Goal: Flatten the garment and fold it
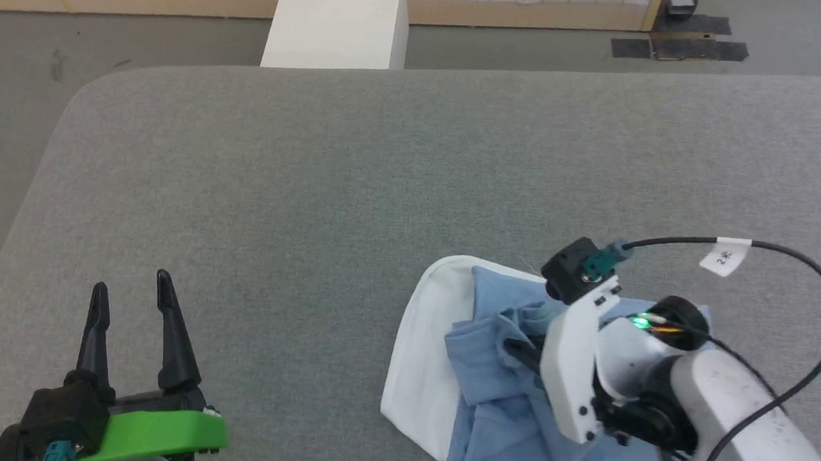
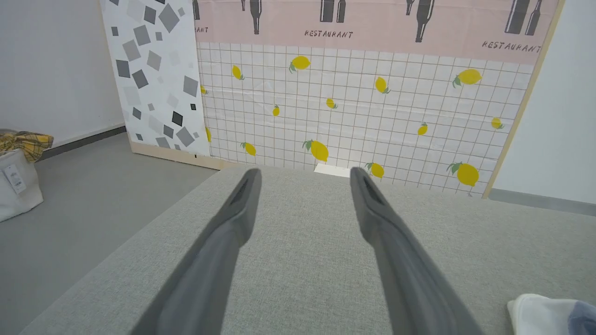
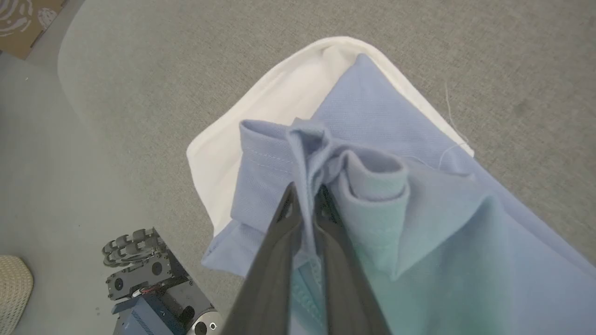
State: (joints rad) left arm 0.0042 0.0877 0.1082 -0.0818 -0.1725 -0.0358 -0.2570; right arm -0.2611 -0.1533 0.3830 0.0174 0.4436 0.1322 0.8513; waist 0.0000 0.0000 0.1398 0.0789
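Nearest, at the lower right of the head view: pinching a raised fold of the crumpled light blue knit garment [image 3: 372,130] with the right gripper [image 3: 305,195], long dark fingers drawn almost together, cloth between them. Bunched, not flat; lying at the near right of the grey woven-fabric surface [image 1: 308,194], close to its near edge. Rounded white cloth border [image 1: 417,344] pointing far and left, blue folds trailing near and right under the pale forearm. Long axis roughly along that diagonal, near end cut off by the frame.

At the near left, well apart from the bundle: left gripper [image 1: 131,283] spread wide over bare fabric, holding nothing, fingertips aimed away from the robot.

Broad bare grey fabric ahead and to the left of the bundle. Rounded far-left corner, straight left and far edges.

Beyond, grey floor [image 1: 4,106], a white rectangular block [image 1: 333,21] at the far edge and dark floor mats [image 1: 677,43] at far right. Then a lemon-printed grid panel [image 2: 349,107] in a wooden frame. Off to the left on the floor, a white bag [image 2: 14,186] topped with yellow plaid cloth.
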